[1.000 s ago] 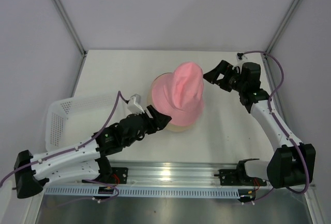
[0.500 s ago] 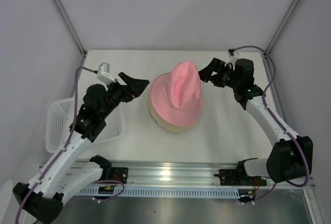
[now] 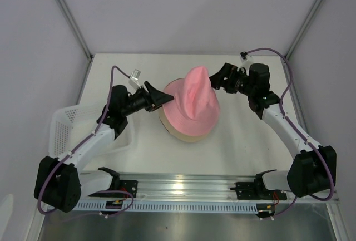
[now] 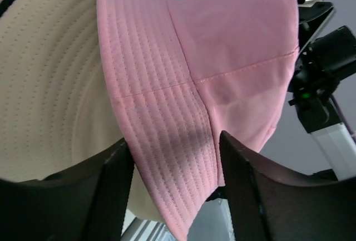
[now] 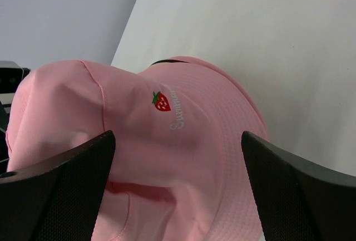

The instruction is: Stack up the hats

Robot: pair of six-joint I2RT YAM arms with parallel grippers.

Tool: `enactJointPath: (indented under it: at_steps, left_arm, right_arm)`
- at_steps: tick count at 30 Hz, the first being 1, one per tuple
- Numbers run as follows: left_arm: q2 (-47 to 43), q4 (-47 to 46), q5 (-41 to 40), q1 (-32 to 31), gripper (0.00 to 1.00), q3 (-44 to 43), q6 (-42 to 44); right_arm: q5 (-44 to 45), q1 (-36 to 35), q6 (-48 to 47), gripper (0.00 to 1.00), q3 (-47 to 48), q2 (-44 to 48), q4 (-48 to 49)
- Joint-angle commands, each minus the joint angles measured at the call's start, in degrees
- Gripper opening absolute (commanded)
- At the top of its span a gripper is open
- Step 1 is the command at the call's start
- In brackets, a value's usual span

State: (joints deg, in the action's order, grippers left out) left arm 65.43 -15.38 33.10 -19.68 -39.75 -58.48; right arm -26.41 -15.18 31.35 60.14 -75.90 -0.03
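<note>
A pink hat [image 3: 189,104] with a strawberry logo [image 5: 162,101] lies on top of a beige hat [image 3: 183,136] in the middle of the table. Its crown stands up in a peak. My left gripper [image 3: 162,96] is at the pink hat's left brim. In the left wrist view [image 4: 175,196] its jaws are partly open, with the pink brim [image 4: 161,124] lying between them and the beige brim [image 4: 50,85] behind. My right gripper [image 3: 214,78] is open just right of the crown's peak. In the right wrist view [image 5: 178,196] the pink crown lies ahead of its wide-apart fingers. A thin black edge [image 5: 164,61] shows under the pink brim.
A white plastic basket [image 3: 67,125] stands at the left edge of the table, under my left arm. The enclosure's walls and corner posts close in the back and sides. A metal rail [image 3: 183,188] runs along the near edge.
My left arm lifted from the stack's front-left, swung out left, then came in at the pink hat's left brim. My right gripper moved left toward the crown. The hats stayed put.
</note>
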Motion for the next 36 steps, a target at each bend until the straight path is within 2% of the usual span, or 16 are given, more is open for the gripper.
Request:
enactJointPath:
  at_steps: [1,4,5,7,8,11,15,16,19,22,24,27,29,32,35,36]
  left_arm:
    - [0.8,-9.1,6.0,0.4,0.59,-0.8,-2.5]
    - [1.8,-10.6,6.7,0.5,0.46,-0.2,-3.7]
    - [2.1,-11.3,7.1,0.5,0.31,0.2,-3.9]
    - [2.5,-13.0,7.6,1.0,0.14,0.5,-4.8]
    - [2.6,-13.9,8.1,1.2,0.02,1.0,-5.2]
    - [2.5,-17.5,8.3,2.2,0.01,1.9,-6.2]
    - [2.4,-27.5,10.7,3.4,0.01,4.6,-10.0]
    - [2.6,-34.6,11.8,3.4,0.01,5.7,-10.9]
    - [4.6,-43.9,14.7,3.4,0.01,5.6,-14.9]
    - [8.5,-51.8,15.1,3.5,0.01,6.3,-21.4]
    - [12.6,-61.1,14.8,3.7,0.01,6.9,-26.8]
    - [18.1,-71.6,13.9,3.8,0.01,7.9,-32.9]
    - [19.8,-73.6,13.8,3.9,0.01,8.3,-34.1]
    - [19.1,-70.3,12.8,3.8,0.01,9.2,-30.1]
    - [14.7,-60.8,12.2,3.8,0.01,10.0,-23.6]
    - [13.1,-54.2,11.3,3.8,0.01,10.2,-21.4]
  right_arm:
    - [-0.3,-1.7,-0.9,0.98,1.7,0.1,3.0]
    - [0.4,-2.0,-0.6,0.98,1.6,0.0,3.2]
    - [0.9,-1.9,-0.7,0.98,1.8,0.0,2.7]
    - [3.9,-1.8,-1.3,0.98,2.3,0.4,1.2]
    - [5.0,-1.6,-2.0,0.98,3.0,0.7,0.2]
    - [8.7,-1.0,-2.8,0.99,4.6,1.0,-6.6]
    - [8.8,4.1,0.6,0.99,3.2,2.7,-9.3]
    - [7.2,7.2,1.6,0.99,0.1,3.5,-8.7]
    - [5.5,10.5,4.1,0.99,-5.9,7.2,-5.5]
    - [3.2,10.5,6.8,0.99,-9.3,9.8,-3.6]
    - [2.2,10.1,9.3,0.99,-13.4,11.0,-0.6]
    - [2.9,8.5,15.7,0.96,-19.8,13.5,7.2]
    - [4.3,6.8,20.3,0.95,-24.2,15.2,12.2]
    - [7.8,5.3,25.7,0.93,-28.0,18.1,17.3]
    - [11.5,3.1,27.4,0.9,-30.7,19.7,19.5]
    - [12.9,2.1,27.5,0.88,-31.5,19.8,19.9]
